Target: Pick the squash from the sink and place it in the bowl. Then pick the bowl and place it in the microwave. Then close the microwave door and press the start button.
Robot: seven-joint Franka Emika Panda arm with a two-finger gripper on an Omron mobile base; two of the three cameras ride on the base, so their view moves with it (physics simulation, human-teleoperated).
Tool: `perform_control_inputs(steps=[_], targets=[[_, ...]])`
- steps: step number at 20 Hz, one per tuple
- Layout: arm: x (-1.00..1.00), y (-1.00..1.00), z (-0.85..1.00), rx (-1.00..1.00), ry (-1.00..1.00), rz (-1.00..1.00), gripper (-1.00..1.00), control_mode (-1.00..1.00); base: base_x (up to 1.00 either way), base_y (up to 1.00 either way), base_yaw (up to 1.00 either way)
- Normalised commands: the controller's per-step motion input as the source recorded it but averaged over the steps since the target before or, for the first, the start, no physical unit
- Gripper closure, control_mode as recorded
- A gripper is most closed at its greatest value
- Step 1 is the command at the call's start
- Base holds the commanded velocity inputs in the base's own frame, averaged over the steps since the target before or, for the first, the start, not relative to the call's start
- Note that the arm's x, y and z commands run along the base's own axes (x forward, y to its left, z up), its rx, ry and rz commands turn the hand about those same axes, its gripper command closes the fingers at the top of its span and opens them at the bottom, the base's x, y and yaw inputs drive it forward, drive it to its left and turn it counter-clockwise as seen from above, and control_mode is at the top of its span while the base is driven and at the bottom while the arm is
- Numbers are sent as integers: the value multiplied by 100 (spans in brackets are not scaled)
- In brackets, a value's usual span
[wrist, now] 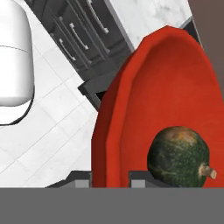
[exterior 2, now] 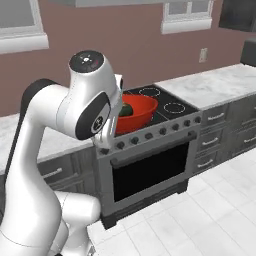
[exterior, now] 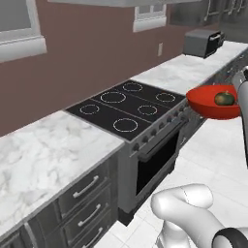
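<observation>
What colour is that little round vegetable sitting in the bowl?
The squash is dark mottled green with a tan stem, clearest in the hand view.

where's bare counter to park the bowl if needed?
Bare marble left of the stove, running to the window wall. More bare marble between the stove and the grey appliance at the far end. The stove's glass top is also bare. Crowded spot: the stove's front edge, where the pincer holds the red bowl with the squash in it.
</observation>
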Motion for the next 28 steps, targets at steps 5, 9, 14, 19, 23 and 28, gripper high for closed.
perform_control_inputs(steps=[5, 9, 14, 19, 23, 28], targets=[[0, 0, 0, 0, 0, 0, 100, 100, 51, -13, -52], [0, 0, 0, 0, 0, 0, 100, 100, 61, -8, -53], [0, 0, 0, 0, 0, 0, 100, 100, 64, -5, -53], [0, 0, 0, 0, 0, 0, 100, 100, 73, -2, -53], [0, 0, 0, 0, 0, 0, 100, 100, 92, 0, -50], [0, 0, 0, 0, 0, 0, 100, 100, 100, 0, -43]])
